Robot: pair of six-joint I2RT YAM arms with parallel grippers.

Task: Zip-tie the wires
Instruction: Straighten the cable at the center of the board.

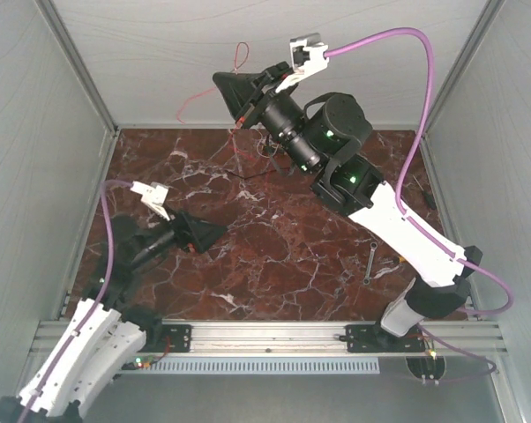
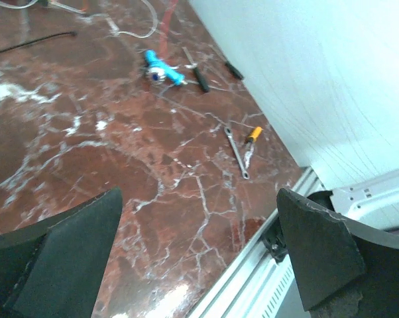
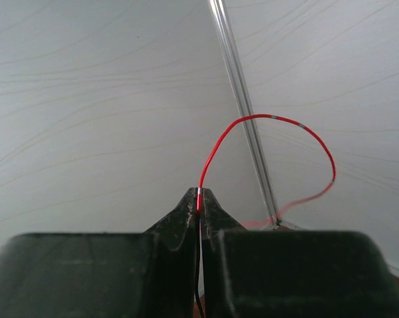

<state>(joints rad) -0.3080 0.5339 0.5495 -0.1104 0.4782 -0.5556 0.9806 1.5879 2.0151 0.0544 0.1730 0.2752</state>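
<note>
- Top external: the right gripper [image 1: 228, 84] is raised at 12 o'clock, close to the back wall. A red wire [image 1: 239, 57] loops up from its tips. The other wires [image 1: 267, 157] lie on the marble table [image 1: 274, 256] below it. The left gripper [image 1: 214, 231] sits low at 8 o'clock, well apart from them.
- Left wrist: the left gripper [image 2: 196, 255] has its fingers wide apart and holds nothing. A thin black strip [image 2: 30, 41], probably the zip tie, lies at 11 o'clock. White and red wires [image 2: 151, 20] show at 12 o'clock and a wrench [image 2: 237, 152] at 2 o'clock.
- Right wrist: the right gripper [image 3: 199, 199] has its jaws pressed together on the red wire [image 3: 252, 118], pinched at the very tips. The wire arcs away toward 1 o'clock.
- Risk: with a tip-only pinch, any tug could pull the strand free. Only one strand appears lifted, so the bundle is likely ungathered and a tie could miss some wires.
</note>
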